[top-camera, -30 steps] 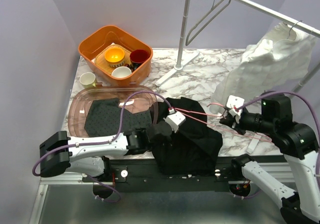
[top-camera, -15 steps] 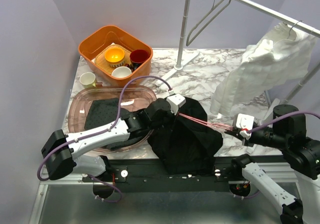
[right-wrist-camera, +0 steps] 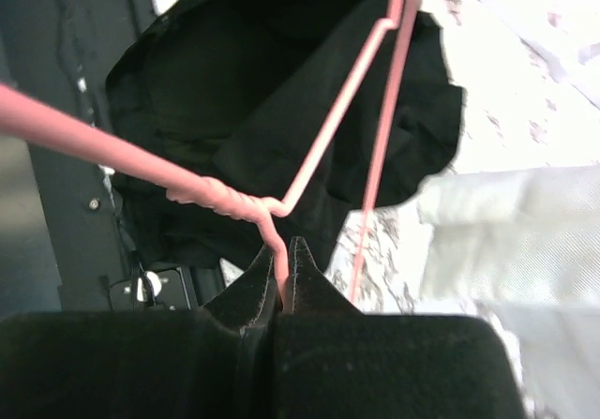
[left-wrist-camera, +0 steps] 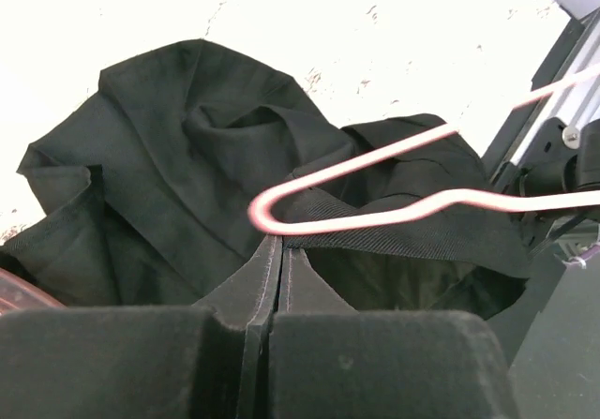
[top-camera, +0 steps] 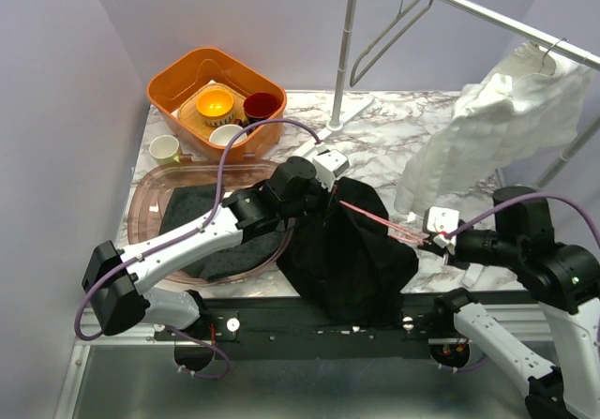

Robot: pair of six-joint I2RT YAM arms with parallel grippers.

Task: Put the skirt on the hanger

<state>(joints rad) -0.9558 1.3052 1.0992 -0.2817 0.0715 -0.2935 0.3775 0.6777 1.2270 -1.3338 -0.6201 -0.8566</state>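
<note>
- My left gripper (left-wrist-camera: 273, 250) is squeezing tight, with both fingers pressed together on the top band of the black skirt (top-camera: 352, 260).
- I am holding that bit of the skirt up a little, so the cloth is rising to my fingers like a small tent.
- The rest of the skirt is lying in a heap at the near edge of the marble table (top-camera: 375, 157), and some of it is hanging over the front.
- My right gripper (right-wrist-camera: 284, 283) is squeezing tight too, pinching the thin neck of the pink hanger (top-camera: 380, 220), just under its twisted part.
- The hanger is reaching from my right gripper across to my left one.
- The round end of the hanger is sitting right beside my left fingertips, and the skirt's band is lying along the lower wire.
- I cannot tell if the wire is going inside the band or only resting on it.
- A white shirt (top-camera: 497, 119) is hanging from the rail (top-camera: 469, 7) at the far right.
- A pink tray (top-camera: 150, 194) with a dark cloth (top-camera: 187, 217) in it is sitting under my left arm.
- An orange basket (top-camera: 169, 86) with bowls in it is sitting at the back left.
</note>
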